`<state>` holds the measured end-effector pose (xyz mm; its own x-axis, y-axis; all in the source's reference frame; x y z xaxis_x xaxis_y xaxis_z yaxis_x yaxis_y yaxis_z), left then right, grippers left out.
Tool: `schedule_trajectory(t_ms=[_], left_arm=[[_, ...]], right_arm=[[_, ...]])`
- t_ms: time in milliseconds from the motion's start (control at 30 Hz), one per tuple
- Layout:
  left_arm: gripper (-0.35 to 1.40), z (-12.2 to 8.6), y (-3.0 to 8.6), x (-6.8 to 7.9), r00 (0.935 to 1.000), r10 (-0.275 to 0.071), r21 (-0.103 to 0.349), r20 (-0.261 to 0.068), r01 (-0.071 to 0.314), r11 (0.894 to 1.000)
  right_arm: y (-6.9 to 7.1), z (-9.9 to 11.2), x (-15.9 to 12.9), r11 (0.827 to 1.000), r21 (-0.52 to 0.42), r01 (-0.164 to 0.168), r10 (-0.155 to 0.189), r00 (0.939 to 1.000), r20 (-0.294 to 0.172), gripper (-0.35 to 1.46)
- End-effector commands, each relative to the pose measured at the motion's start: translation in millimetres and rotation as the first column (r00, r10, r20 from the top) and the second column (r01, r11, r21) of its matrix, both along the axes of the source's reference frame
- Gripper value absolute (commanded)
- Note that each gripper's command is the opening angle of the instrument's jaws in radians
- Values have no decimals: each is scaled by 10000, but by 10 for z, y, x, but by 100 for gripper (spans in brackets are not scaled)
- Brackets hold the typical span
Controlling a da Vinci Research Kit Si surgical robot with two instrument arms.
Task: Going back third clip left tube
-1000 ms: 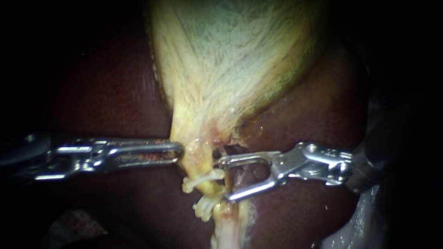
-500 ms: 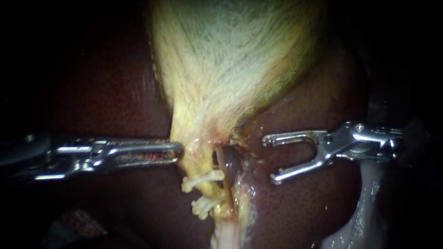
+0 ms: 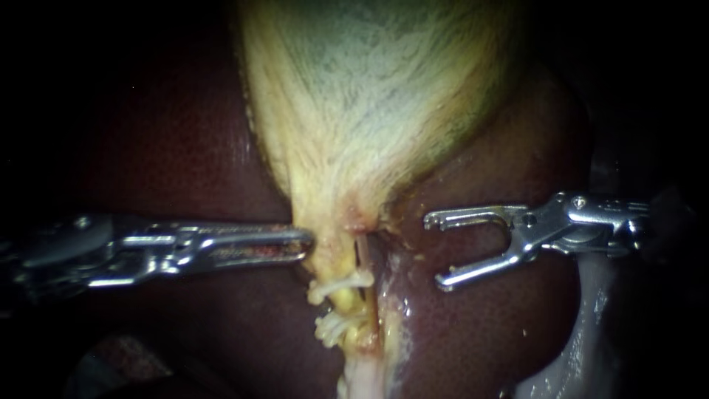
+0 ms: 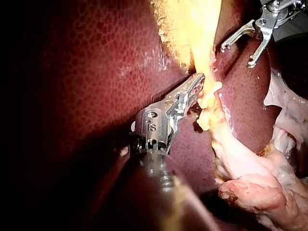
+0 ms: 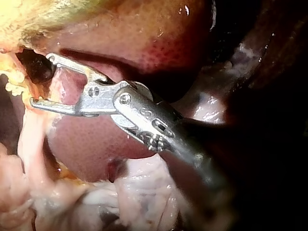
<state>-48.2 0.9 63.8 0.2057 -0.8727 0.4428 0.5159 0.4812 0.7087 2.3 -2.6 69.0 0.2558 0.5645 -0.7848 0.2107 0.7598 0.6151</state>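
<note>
Maroon liver [image 3: 502, 325] (pale clips [image 3: 341, 284] nearby)

The left instrument [image 3: 303, 242] ends in a long, narrow claw of bright steel, slotted along its length and smeared reddish. Behind it sits a jointed steel wrist with round pivot pins, then a dark shaft. The right instrument [image 3: 436, 250] has a steel claw of two thin prongs with small hooked tips, a riveted hinge block, round screw heads on the wrist links, and a dark grey shaft.

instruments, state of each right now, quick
left instrument: jaws shut on the gallbladder edge
right instrument: jaws open, holding nothing
</note>
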Motion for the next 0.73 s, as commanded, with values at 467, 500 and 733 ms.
schedule_trajectory(t_ms=[467, 500, 733], left_arm=[[-35, 2, -5, -8, 9999, 102, 35, -6, -102, 9999], [-35, 2, -5, -8, 9999, 103, 35, -6, -103, 9999], [-35, 2, -4, -8, 9999, 104, 38, -4, -104, 9999]], right_arm=[[-1, 0, 0, 10000, -64, 13, -13, 10000, 1, 59], [-1, 0, 0, 10000, -63, 13, -13, 10000, 1, 59], [-1, -1, -1, 10000, -63, 19, -19, 10000, 2, 59]])
